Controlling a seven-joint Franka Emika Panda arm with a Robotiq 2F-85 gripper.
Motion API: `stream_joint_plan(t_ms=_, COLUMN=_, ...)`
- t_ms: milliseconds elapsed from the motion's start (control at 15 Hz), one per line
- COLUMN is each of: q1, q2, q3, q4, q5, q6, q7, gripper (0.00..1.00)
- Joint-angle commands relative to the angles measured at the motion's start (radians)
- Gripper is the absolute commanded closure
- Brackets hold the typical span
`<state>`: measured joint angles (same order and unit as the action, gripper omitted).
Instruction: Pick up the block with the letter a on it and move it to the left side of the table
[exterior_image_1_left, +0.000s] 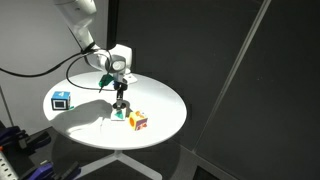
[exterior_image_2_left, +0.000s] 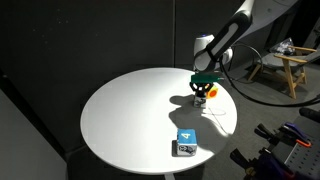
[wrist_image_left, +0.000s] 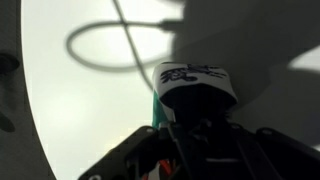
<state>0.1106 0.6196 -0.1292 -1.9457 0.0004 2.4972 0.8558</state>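
Right up close in the wrist view, shows the block with the letter a (wrist_image_left: 195, 82) big in the middle: white face, dark marks, a bit of green down one side. Looks squeezed tight between the dark fingers of the gripper (exterior_image_1_left: 119, 104), so closed on the block and not open. Cannot tell for sure whether lifted yet or resting on the table (exterior_image_1_left: 165, 98); seems very low either way. Shows up just beside the yellow, red and orange cube (exterior_image_1_left: 138, 121), almost touching it in both exterior views. So, as a guess: reaching done, grabbing done. Not yet done: lifting clear, carrying, putting down. Needs to go up first, most likely, to keep from bumping the yellow, red and orange cube. Then needs a slow ride over the white top to the left side, and a soft set-down there with the fingers let go. Could go wrong with a loose hold and a drop on the way. A bit farther out from the yellow, red and orange cube: only bare white top. Farthest from it, well apart: the blue-edged cube (exterior_image_1_left: 62, 100). Not part of the job, so best left alone. Cannot pick out the left side for sure from these views.
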Motion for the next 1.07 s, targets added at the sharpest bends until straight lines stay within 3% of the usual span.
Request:
stream_joint_plan(t_ms=0, q1=0.014, q2=-0.05, q3=-0.009, q4=-0.021, q5=-0.026, q6=-0.064, q7=-0.049, gripper=0.94)
stream_joint_plan(t_ms=400, q1=0.02, q2=-0.132, q3=0.0, q4=-0.065, q5=-0.067, q6=-0.125, q7=-0.15, gripper=0.94)
stream_joint_plan(t_ms=1000, q1=0.022, q2=-0.278, q3=0.029, q4=-0.175, q5=-0.123, q6=-0.129, q7=-0.365, gripper=0.94)
